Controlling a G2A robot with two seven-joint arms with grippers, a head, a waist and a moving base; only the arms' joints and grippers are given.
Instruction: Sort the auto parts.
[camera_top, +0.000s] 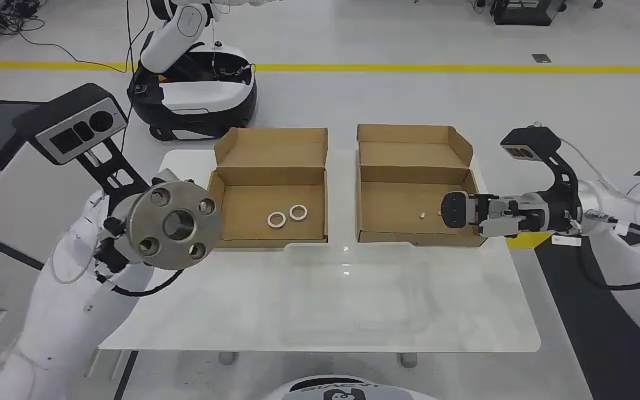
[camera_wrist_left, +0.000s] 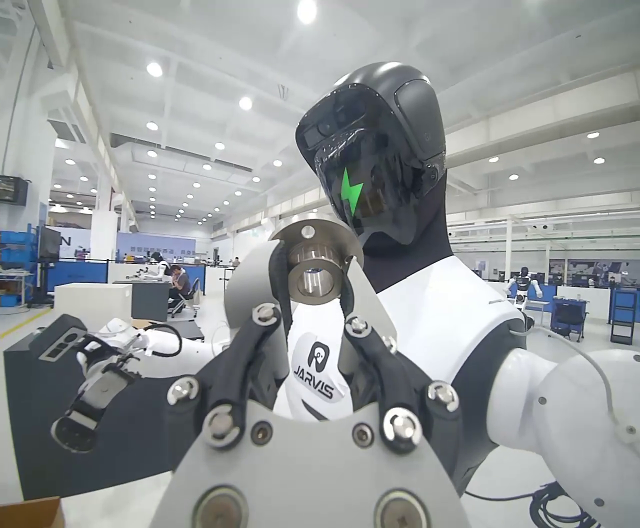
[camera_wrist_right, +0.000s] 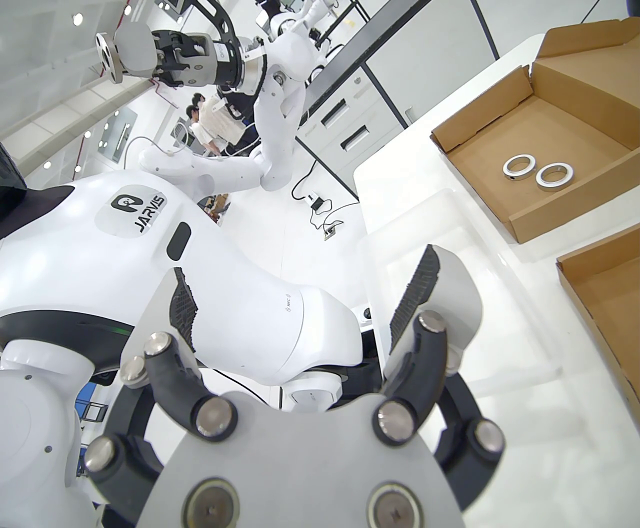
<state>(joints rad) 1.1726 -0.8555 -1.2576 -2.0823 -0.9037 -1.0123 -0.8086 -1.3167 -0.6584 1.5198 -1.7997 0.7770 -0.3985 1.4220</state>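
Since the steel flange (camera_top: 155, 222) looks heavy, rigid and slick, the left pincer (camera_wrist_left: 310, 282) clamps its hub, while the right pincer (camera_wrist_right: 305, 270) gapes empty.

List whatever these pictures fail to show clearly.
- The small part in the right box: top view, too small to identify.
- The right box's floor: right wrist view, cut off by the picture's edge.
- The left pincer: top view, hidden behind the flanged hub it grips.
- The hub's flange face: left wrist view, turned away from the camera.
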